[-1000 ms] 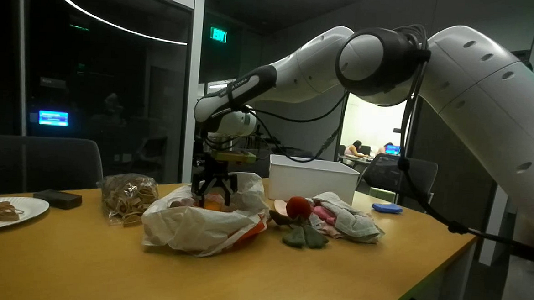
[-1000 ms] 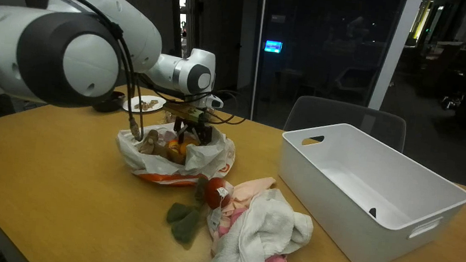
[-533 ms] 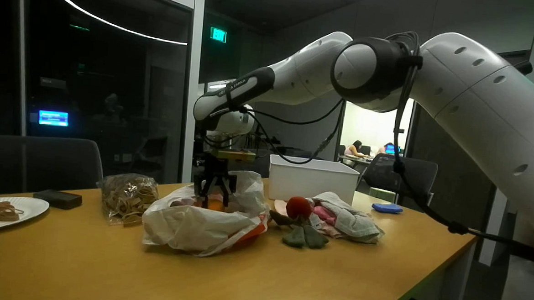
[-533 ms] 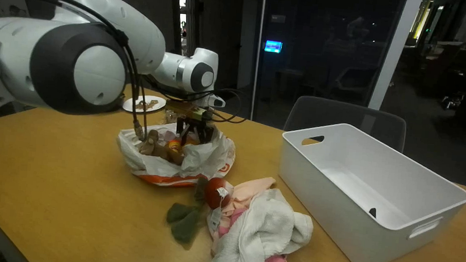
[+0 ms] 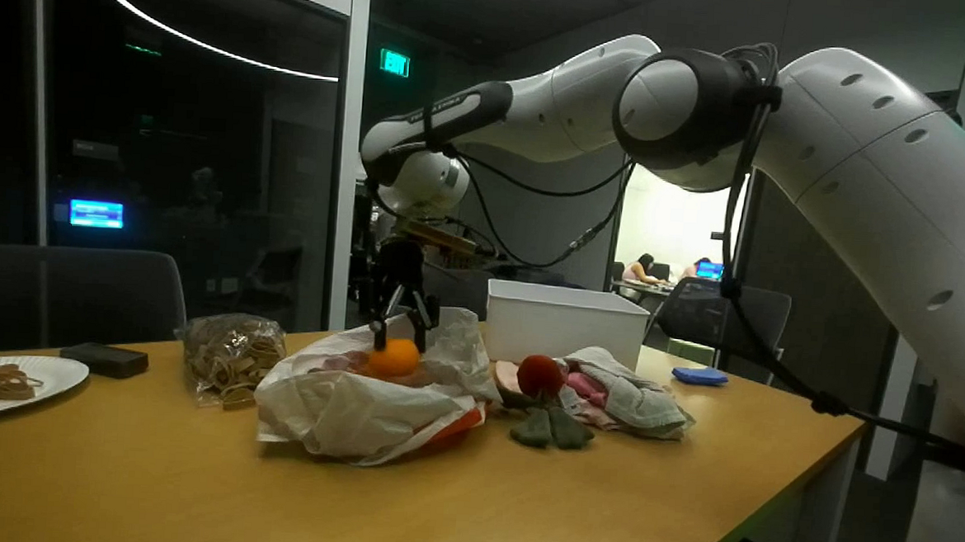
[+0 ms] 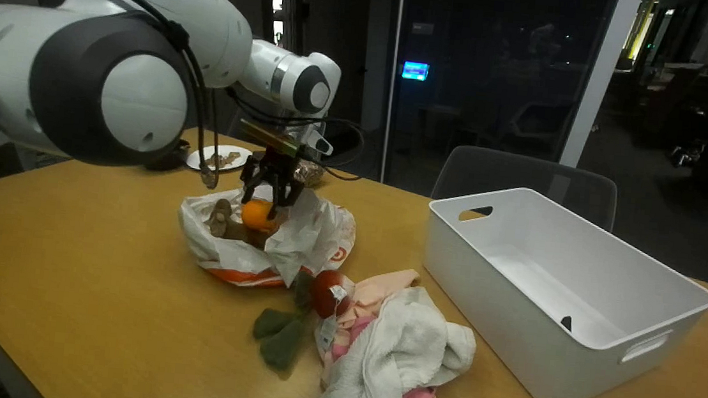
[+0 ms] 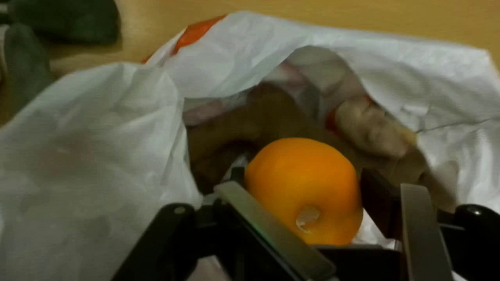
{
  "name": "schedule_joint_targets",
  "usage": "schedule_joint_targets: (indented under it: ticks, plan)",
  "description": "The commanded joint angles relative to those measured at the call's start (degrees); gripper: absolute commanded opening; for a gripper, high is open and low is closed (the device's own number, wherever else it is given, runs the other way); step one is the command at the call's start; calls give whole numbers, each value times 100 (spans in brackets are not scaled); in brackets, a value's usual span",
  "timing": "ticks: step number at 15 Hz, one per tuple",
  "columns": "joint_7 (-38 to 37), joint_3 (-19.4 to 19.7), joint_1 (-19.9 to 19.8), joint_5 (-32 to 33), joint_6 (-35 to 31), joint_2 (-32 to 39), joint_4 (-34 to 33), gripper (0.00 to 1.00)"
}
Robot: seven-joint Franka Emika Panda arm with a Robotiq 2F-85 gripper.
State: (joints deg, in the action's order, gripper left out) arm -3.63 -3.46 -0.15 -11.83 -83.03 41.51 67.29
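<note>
The gripper point(image 5: 400, 341) was closed around an orange point(image 7: 304, 183), holding it at the mouth of a bag point(image 7: 97, 164) below the fingers. The step in hand looked like a lift of the orange; the next move seemed to call for a steady squeeze while rising clear of the thin plastic. The orange was round and smooth, with one pale spot; the bag, white and crinkled. Beneath the gripper, inside the bag, lay a brown, soft-looking thing point(image 7: 265, 113).

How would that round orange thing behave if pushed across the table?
It would likely roll: the round orange thing looks nearly spherical. It is probably fairly firm, showing no obvious dent where the claw grips it. Its smooth skin might make it slippery.
</note>
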Motion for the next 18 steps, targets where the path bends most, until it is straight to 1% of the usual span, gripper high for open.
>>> schedule_joint_targets:
  ticks: [1, 3, 6, 10, 12, 14, 16, 18]
  plan:
    - [-203, 57, -162, -322, 426, -448, 160, 49]
    - [-436, 202, -212, -268, 521, -673, 329, 49]
    - [-937, 539, -222, -31, 251, -1032, 733, 49]
    - [-1422, 959, -356, 179, 285, -1524, 1438, 49]
    - [-1630, 1161, -439, 316, 96, -1746, 1782, 49]
    - [-1859, 1337, -489, 523, -344, -1817, 1996, 49]
    - [-2005, 1483, -497, 936, -947, -1775, 2136, 49]
    - [-2308, 1590, -436, 1388, -1420, -1663, 2214, 49]
